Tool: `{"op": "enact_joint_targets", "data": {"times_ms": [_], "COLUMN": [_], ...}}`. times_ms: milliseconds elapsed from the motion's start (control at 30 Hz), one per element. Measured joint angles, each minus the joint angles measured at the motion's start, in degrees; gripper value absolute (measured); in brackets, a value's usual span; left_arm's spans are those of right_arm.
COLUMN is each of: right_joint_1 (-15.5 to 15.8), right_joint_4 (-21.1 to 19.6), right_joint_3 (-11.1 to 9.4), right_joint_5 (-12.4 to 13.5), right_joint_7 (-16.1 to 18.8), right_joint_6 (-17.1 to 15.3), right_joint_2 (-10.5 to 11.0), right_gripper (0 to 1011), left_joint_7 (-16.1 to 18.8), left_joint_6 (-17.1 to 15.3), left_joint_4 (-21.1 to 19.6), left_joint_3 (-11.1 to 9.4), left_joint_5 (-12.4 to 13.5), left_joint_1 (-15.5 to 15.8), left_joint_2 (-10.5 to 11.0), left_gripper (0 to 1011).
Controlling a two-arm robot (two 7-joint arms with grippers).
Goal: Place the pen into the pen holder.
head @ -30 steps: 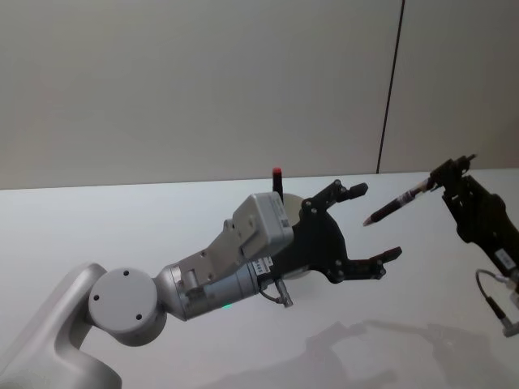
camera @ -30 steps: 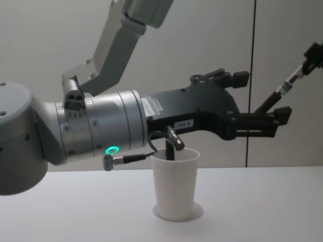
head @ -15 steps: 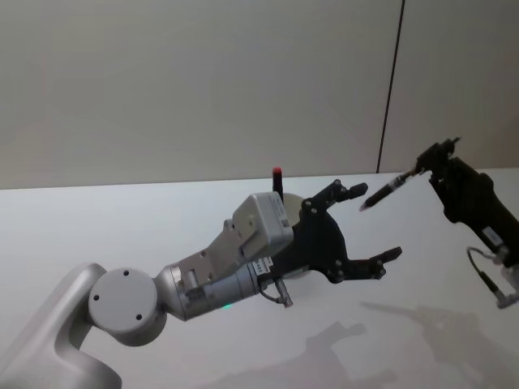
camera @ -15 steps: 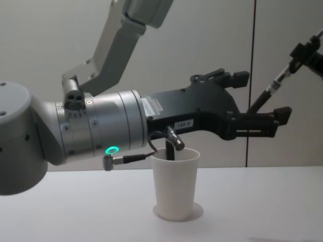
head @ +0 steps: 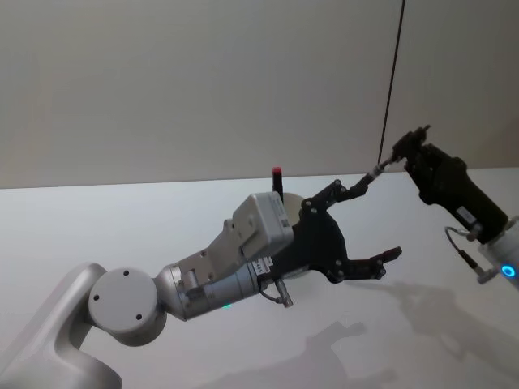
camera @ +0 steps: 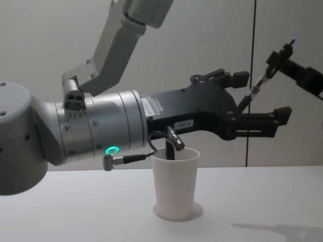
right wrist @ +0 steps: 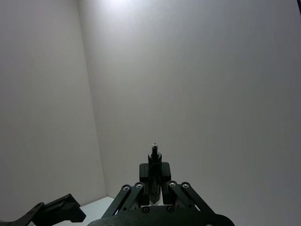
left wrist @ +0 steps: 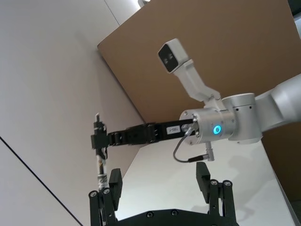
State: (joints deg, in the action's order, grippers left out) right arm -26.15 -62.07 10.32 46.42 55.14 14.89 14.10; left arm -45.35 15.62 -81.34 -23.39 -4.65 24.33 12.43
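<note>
Pen (camera: 255, 91) is pinched in my right claw (camera: 274, 59), gripped near its upper end, and it hangs slanted from there, tip pointing down and toward my left side. In the head view my right claw (head: 405, 151) is raised well above the tabletop (head: 122, 219) on my right, with the pen (head: 369, 174) running down from it; the tip lies right at the upper finger of my left claw (head: 369, 231), though I cannot tell whether the two touch. From my right wrist the pen's top end (right wrist: 154, 153) stands up between the pressed-together fingers (right wrist: 146, 174).

My left claw (camera: 262, 103) is spread wide and holds nothing, reaching forward in mid-air. In the chest view the pen's tip falls in the gap between its upper and lower fingers. My left wrist camera looks out past its own fingers (left wrist: 114, 181) at the right claw (left wrist: 99, 141) with the pen (left wrist: 100, 165) dangling beneath it.

Below my left arm, under the wrist rather than under the spread fingers, the white paper cup (camera: 175, 184) stands upright on the tabletop (camera: 75, 212). A dark pen (camera: 170, 146) already stands in it, and the head view shows its red top (head: 277, 173) poking up behind my left wrist. The held pen is up and off to the right of the cup, well apart from its rim.
</note>
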Motion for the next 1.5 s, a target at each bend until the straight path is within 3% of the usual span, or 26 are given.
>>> {"op": "enact_joint_targets", "data": {"times_ms": [800,1500], "right_joint_1": [-12.6,-22.5], "right_joint_4": [18.7,36.5], "right_joint_3": [3.5,6.5], "right_joint_5": [-2.8,-4.5], "right_joint_7": [4.5,8.1], "right_joint_6": [1.7,6.9], "right_joint_2": [-4.9,-9.3], "right_gripper": [130,130], "left_joint_7": [0.0,0.0], "left_joint_6": [0.0,0.0], "left_joint_4": [0.0,0.0], "left_joint_3": [0.0,0.0], "left_joint_5": [0.0,0.0], "left_joint_1": [0.0,0.0], "left_joint_2": [0.0,0.0], "left_gripper": [1004,1004]}}
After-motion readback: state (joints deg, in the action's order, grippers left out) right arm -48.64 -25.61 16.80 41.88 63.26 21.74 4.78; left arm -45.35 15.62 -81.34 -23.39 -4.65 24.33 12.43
